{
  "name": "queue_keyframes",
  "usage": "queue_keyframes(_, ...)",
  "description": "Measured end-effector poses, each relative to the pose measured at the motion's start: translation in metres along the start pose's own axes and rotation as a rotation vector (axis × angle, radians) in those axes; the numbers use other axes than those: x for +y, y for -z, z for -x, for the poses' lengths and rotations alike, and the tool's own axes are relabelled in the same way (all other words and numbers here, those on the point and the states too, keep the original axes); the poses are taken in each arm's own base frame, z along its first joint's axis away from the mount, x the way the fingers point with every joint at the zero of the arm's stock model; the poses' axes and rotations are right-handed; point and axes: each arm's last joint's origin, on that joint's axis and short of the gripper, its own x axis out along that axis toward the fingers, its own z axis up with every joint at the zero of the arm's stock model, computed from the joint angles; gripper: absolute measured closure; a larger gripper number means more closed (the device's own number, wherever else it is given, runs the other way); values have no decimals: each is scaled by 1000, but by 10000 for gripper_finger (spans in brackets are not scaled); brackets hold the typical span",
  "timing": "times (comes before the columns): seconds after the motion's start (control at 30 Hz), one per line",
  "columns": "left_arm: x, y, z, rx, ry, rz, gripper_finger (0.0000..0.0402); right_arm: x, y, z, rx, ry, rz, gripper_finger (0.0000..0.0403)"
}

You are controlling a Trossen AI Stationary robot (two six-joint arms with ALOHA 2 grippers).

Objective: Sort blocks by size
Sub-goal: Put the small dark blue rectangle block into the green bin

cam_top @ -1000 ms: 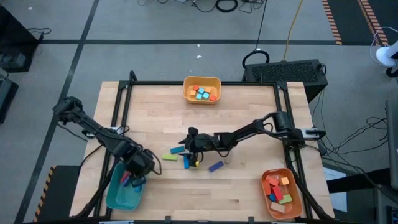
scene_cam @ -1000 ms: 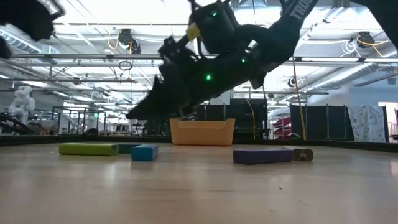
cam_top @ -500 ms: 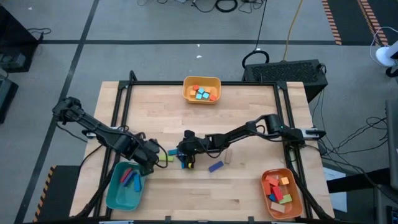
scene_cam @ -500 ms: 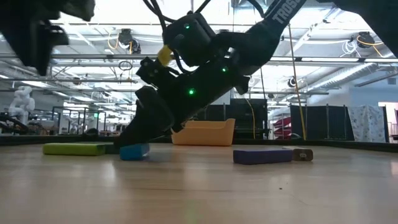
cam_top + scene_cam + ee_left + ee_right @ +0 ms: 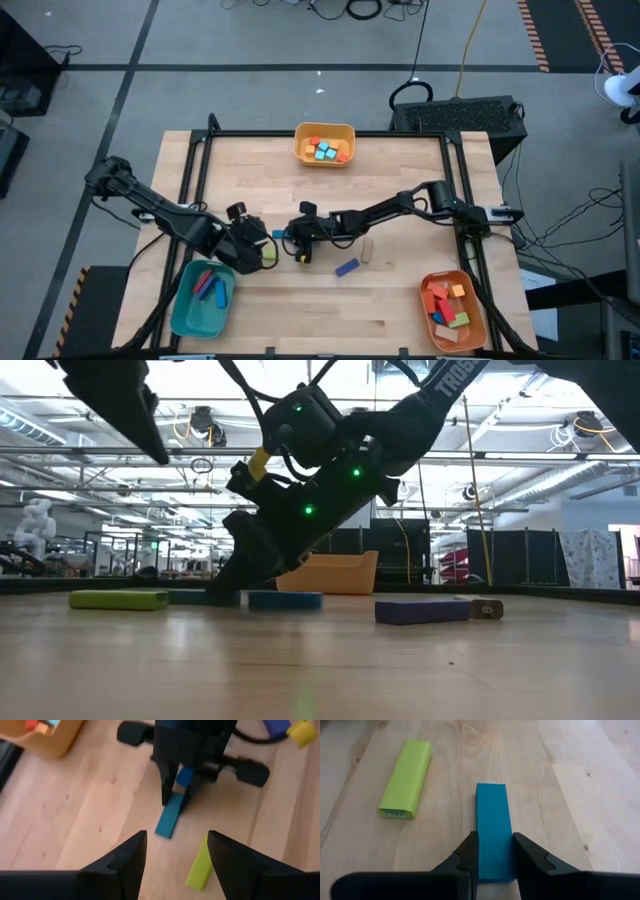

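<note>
A teal bar (image 5: 492, 815) lies flat on the table's middle, and my right gripper (image 5: 494, 836) is shut on it, reaching in from the table's right (image 5: 290, 237). A lime green bar (image 5: 406, 771) lies flat just in front of it, to the left. A blue block (image 5: 285, 600) lies under the right gripper. Farther right lie a purple block (image 5: 347, 267) and a tan block (image 5: 366, 250). My left gripper (image 5: 176, 837) hangs open above the table (image 5: 265, 250), over the green bar, and holds nothing. My right gripper pinches the teal bar's two long sides (image 5: 481, 855) between its two fingers, at the end nearest the table's right. The fingers slant down from the right and lie along the bar. The bar lies flat on the table.
A yellow tray (image 5: 325, 130) with small cubes stands at the far edge. A teal tray (image 5: 185, 315) with bars stands near left. An orange tray (image 5: 428, 295) with bricks stands near right. A black frame (image 5: 200, 150) borders the tabletop.
My left gripper has left the teal tray, swung toward the table's middle and turned to face the blocks. My right gripper has sunk onto the teal bar, so its fingers now flank it. The blue block has slid a little toward the right.
</note>
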Motion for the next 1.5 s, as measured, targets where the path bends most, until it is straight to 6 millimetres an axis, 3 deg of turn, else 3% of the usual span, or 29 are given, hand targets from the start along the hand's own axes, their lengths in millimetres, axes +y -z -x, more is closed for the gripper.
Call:
queue_keyframes(0.17, -6, -1, -9, -24, -49, -61, 190, 0, -2, 2, -5, -1, 0, 330)
queue_keyframes(0.43, -15, 3, -27, 12, -133, -131, 190, 10, -12, 22, 16, 11, 48, 331)
queue_keyframes(0.73, -26, 8, -47, 82, -149, -171, 190, 28, -20, 36, -14, -9, 99, 368)
queue_keyframes(1.0, -33, 12, -59, 129, -138, -213, 190, 30, -20, 37, -10, -13, 110, 384)
queue_keyframes(1.2, -34, 11, -60, 123, -133, -208, 190, 30, -21, 38, -16, -13, 149, 337)
queue_keyframes(1.5, -35, 6, -62, 92, -112, -200, 190, 27, -19, 37, 10, -7, 152, 194)
